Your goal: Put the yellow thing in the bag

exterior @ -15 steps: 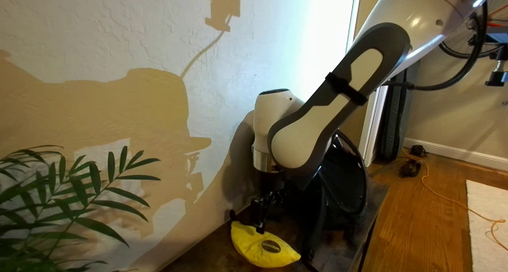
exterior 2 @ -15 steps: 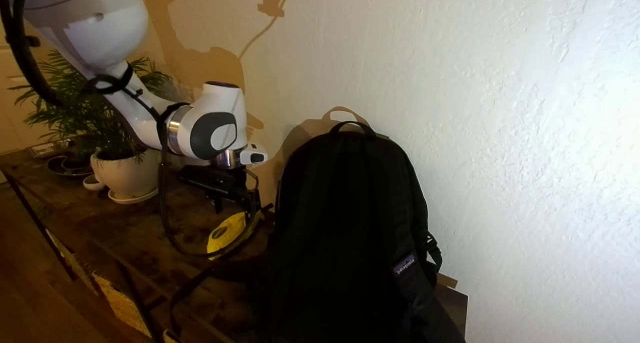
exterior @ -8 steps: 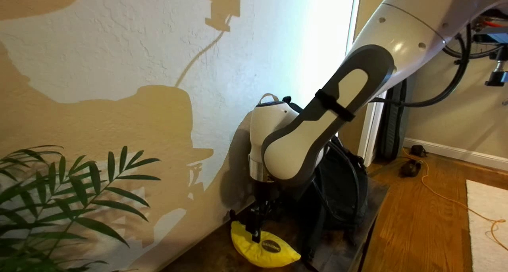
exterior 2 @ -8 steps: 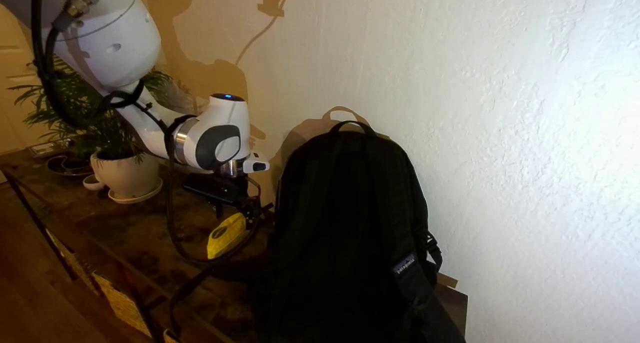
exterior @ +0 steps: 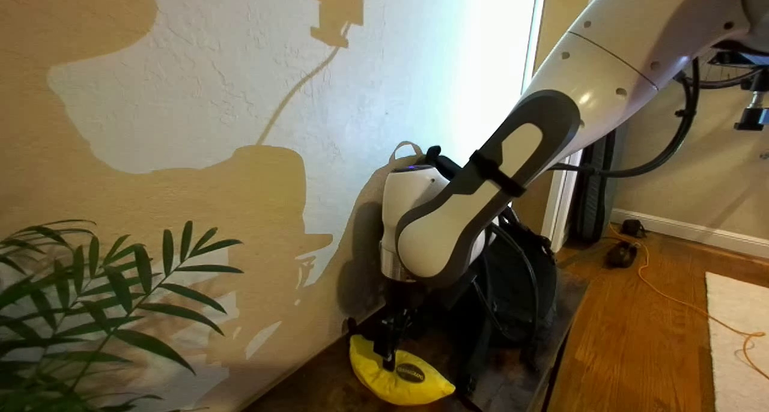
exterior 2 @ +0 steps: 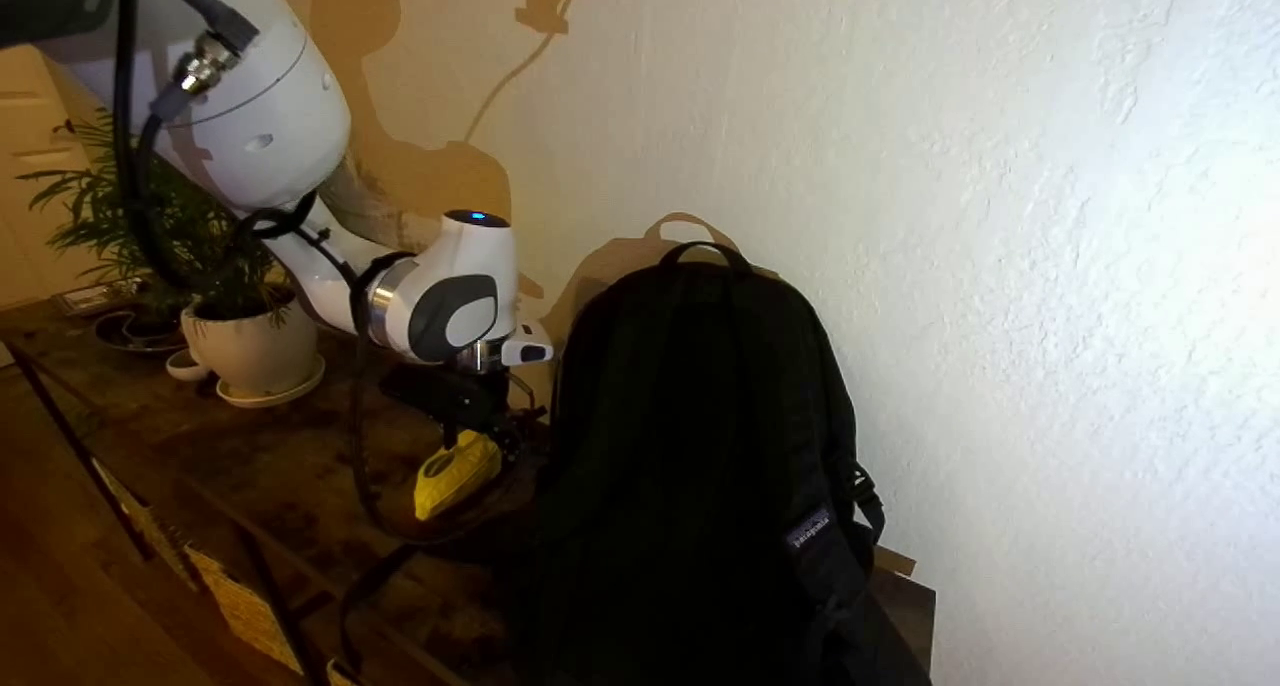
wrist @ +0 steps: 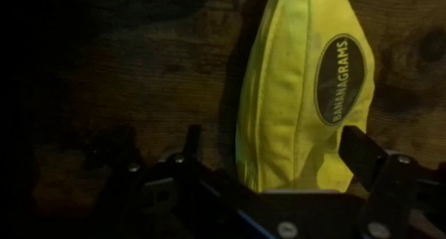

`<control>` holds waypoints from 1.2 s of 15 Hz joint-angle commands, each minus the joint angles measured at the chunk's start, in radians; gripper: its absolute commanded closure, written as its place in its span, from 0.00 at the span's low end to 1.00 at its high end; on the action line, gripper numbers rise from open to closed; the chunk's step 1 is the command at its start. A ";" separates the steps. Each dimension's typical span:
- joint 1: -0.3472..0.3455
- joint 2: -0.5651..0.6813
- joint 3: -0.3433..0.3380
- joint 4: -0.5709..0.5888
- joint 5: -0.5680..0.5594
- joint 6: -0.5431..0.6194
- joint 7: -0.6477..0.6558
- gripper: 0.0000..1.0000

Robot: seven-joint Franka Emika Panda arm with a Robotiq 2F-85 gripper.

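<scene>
The yellow thing (exterior: 390, 387) is a banana-shaped pouch with a dark oval label, lying on the dark wooden table; it also shows in an exterior view (exterior 2: 455, 481) and in the wrist view (wrist: 282, 92). My gripper (wrist: 271, 141) is open, pointing down at the pouch. In the wrist view its fingers stand on either side of one end, with a gap on the left and the right finger overlapping the pouch's edge. My gripper is low at the pouch in both exterior views (exterior: 389, 349) (exterior 2: 481, 439). The bag (exterior 2: 700, 446), a black backpack, stands upright beside it, partly behind my arm (exterior: 522, 280).
The bag leans near a white wall (exterior 2: 1000, 266). A black strap (exterior 2: 375, 581) trails over the table (exterior 2: 180, 446). A potted plant (exterior 2: 255, 351) and small white cup (exterior 2: 187, 366) stand farther along. A loose cable hangs from my arm.
My arm has come down, and the gripper has lowered to the yellow thing, shifting slightly toward the bag. The fingers now reach its level. The yellow thing and the bag have not moved.
</scene>
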 commanded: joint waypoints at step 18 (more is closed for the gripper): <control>-0.093 0.064 0.100 0.046 0.110 -0.034 -0.125 0.29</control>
